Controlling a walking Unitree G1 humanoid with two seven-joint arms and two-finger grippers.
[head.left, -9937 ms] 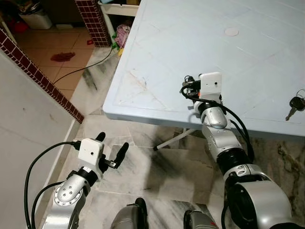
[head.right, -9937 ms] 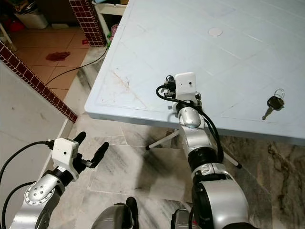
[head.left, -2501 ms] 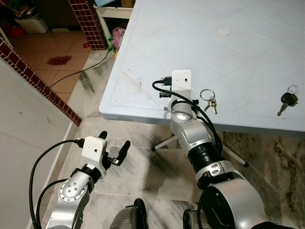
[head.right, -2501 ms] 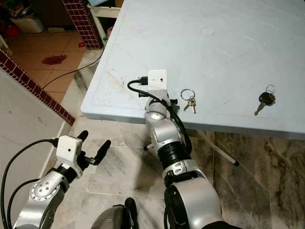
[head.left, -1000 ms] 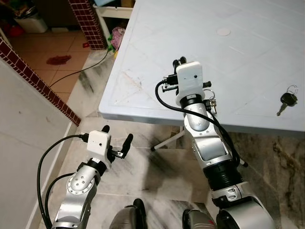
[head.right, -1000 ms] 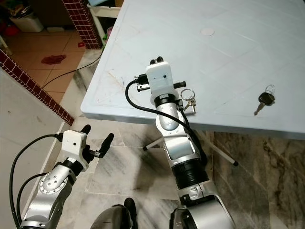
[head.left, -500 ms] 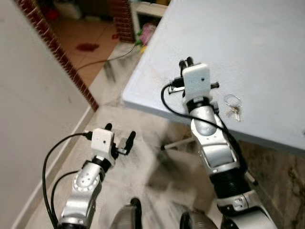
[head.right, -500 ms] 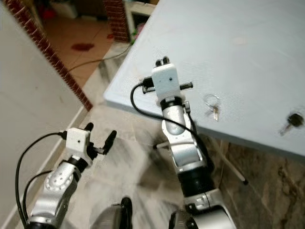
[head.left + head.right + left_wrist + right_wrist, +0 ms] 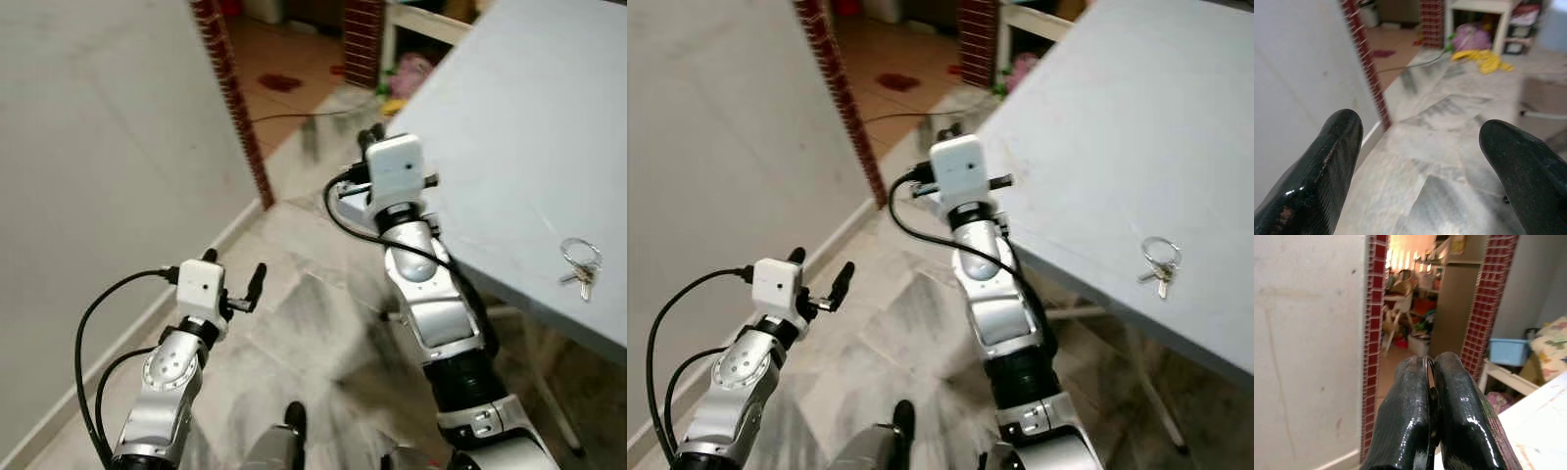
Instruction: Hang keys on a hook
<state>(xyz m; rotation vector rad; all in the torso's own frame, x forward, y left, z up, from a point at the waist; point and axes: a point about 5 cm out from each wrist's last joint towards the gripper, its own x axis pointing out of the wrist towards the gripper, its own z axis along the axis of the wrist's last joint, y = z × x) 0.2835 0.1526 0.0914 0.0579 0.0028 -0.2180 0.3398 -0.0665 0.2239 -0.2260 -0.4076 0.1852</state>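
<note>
While the right gripper (image 9: pixel 1429 366) is raised off the corner of the surface (image 9: pixel 519 127) and faces the doorway, its jaws are pressed together on a thin sliver of metal (image 9: pixel 1428 369); I cannot tell whether that is a key. The bunch of keys (image 9: pixel 580 262) lies on its ring on the surface, near the edge and well apart from that gripper. My worry is that such a thin pinch lets the metal twist or slip out on the way to a hook, and the marble floor (image 9: pixel 313 323) would send it skittering. The left gripper (image 9: pixel 235 262) is held over the floor at about the height of the surface, jaws wide and empty. The surface is pale plastic, scuffed near its corner. A white wall (image 9: pixel 98 137) edged in red tile (image 9: pixel 233 108) leads to a cluttered room, with a cable (image 9: pixel 294 116) trailing across the floor.
</note>
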